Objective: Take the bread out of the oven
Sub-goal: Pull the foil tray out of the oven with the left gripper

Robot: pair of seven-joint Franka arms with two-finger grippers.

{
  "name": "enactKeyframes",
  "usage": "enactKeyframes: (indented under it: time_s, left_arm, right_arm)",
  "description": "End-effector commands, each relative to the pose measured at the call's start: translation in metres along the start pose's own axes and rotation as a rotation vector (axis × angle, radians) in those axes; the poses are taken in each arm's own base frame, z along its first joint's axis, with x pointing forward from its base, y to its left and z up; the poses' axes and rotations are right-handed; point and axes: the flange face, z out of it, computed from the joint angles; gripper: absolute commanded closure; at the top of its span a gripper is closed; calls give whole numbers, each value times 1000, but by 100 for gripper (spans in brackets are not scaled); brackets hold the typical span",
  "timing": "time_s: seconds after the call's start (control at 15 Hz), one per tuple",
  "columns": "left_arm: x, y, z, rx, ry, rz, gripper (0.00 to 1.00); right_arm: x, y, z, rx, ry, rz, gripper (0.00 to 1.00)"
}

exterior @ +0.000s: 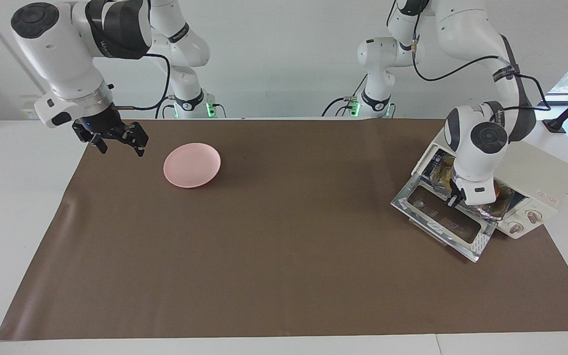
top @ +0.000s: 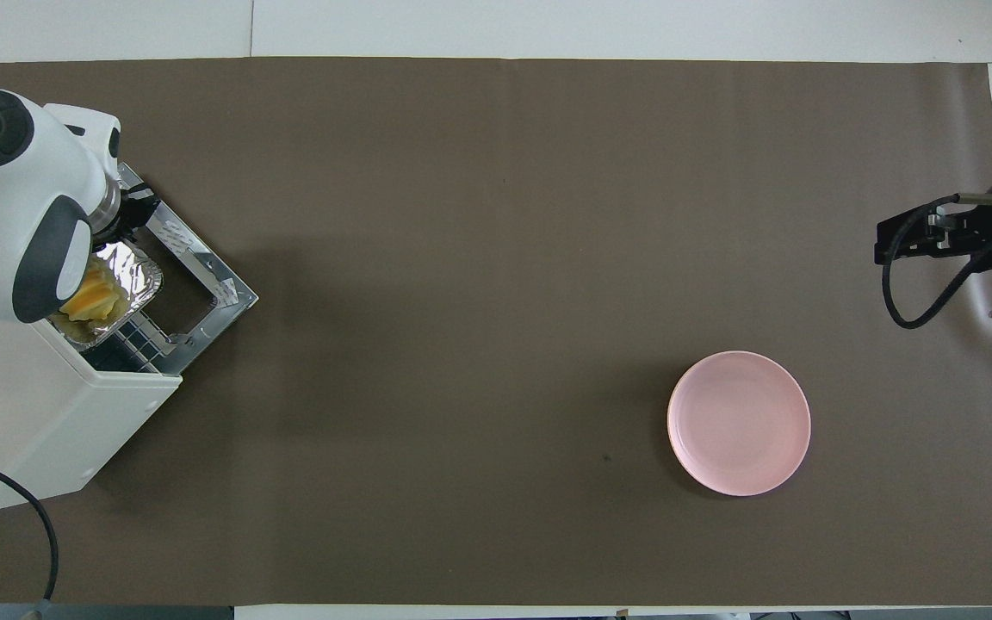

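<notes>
— Bread (top: 89,297) first: where is it?

— In a foil tray (top: 130,284) at the mouth of the oven (exterior: 535,185), partly out over the dropped door (exterior: 444,219), at the left arm's end of the bench (exterior: 284,256).

— And the left tool (exterior: 453,200)?

— Down at the tray's rim above the door, fingers together. I read that as clamped on the foil edge, though the wrist hides the contact itself.

— So which step is this?

— Drawing the tray out, I'd say; the bread isn't clear of the oven yet.

— Next?

— A level pull outward over the door, slow, since thin foil could bend or tear. Then a carry toward the pink plate (exterior: 192,165).

— Right tool (exterior: 116,139)?

— Fingers apart, holding nothing, waiting over the bench's edge beside the plate.
</notes>
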Motion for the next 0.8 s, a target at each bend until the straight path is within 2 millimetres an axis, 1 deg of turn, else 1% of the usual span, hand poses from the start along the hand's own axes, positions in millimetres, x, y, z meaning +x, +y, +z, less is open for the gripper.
enactKeyframes:
  time_s: [0.0,0.07,0.2,0.33,0.4,0.47,0.53,0.6,0.73]
  left_arm:
    - [-17,58,-27,-37,47,92,100]
    - [-26,75,-31,-70,31,99,100]
    - [-49,109,-50,-133,19,164,100]
    - [-93,161,-72,-181,13,267,100]
    - [-109,178,-77,-183,13,301,100]
    - [-131,201,-76,-177,4,340,100]
    - [-147,218,-81,-176,1,371,100]
    - [-168,231,-98,-168,-3,405,100]
    - [-220,254,-117,-171,2,486,100]
  right_arm:
    - [-5,2,0,-7,0,-19,0]
    - [-5,2,0,-7,-2,-19,0]
    - [-5,2,0,-7,-2,-19,0]
    - [-5,2,0,-7,0,-19,0]
    - [-5,2,0,-7,0,-17,0]
    - [-5,2,0,-7,0,-19,0]
    - [-5,2,0,-7,0,-19,0]
    - [-5,2,0,-7,0,-17,0]
    - [-5,2,0,-7,0,-19,0]
